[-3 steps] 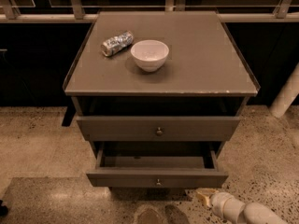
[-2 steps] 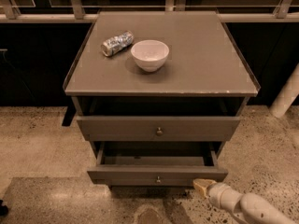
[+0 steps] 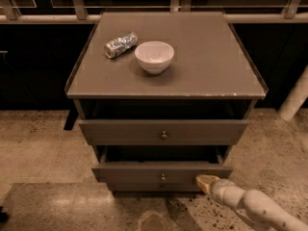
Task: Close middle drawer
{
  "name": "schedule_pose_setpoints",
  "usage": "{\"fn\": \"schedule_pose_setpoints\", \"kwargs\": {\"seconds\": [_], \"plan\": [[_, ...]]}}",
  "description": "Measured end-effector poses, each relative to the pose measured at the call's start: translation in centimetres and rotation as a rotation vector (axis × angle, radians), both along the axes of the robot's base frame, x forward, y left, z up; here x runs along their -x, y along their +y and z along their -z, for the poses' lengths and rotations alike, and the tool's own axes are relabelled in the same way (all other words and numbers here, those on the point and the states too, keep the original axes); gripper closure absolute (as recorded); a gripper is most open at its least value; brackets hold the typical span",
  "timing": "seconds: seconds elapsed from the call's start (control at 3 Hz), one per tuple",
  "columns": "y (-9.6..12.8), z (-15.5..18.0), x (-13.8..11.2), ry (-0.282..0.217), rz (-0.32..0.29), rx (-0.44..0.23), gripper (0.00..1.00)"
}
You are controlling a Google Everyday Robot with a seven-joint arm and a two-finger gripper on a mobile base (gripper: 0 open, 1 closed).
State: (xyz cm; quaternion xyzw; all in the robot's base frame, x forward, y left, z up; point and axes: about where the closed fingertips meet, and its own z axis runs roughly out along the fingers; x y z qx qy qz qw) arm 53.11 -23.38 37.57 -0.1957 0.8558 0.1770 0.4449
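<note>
Camera view: the can [image 3: 120,44] has unreadable print. The grey-brown, slim-fronted middle drawer [image 3: 139,171] with one round knob [image 3: 162,177] juts out under the bench's [image 3: 216,76] front edge. The gripper [image 3: 206,181] is at the drawer's right end, and I cannot tell its state.

Dim, warm-brown light from above.
The cabinet top [image 3: 207,57] catches the most light, and the bowl [image 3: 154,57] throws a soft shadow at its base. The drawer hollows are near black (so is the background). The pale gripper [image 3: 206,181], low right by the middle drawer [image 3: 134,172], stands out.
</note>
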Motion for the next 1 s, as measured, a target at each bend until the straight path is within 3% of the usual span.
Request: {"fn": "schedule_pose_setpoints", "kwargs": {"seconds": [0.33,0.67,1.0], "plan": [[0.0,0.0,0.1,0.0,0.0,0.0,1.0],[0.3,-0.4,-3.0,-0.035,-0.015,0.019,1.0],[0.4,-0.4,-3.4,-0.04,-0.017,0.022,1.0]]}}
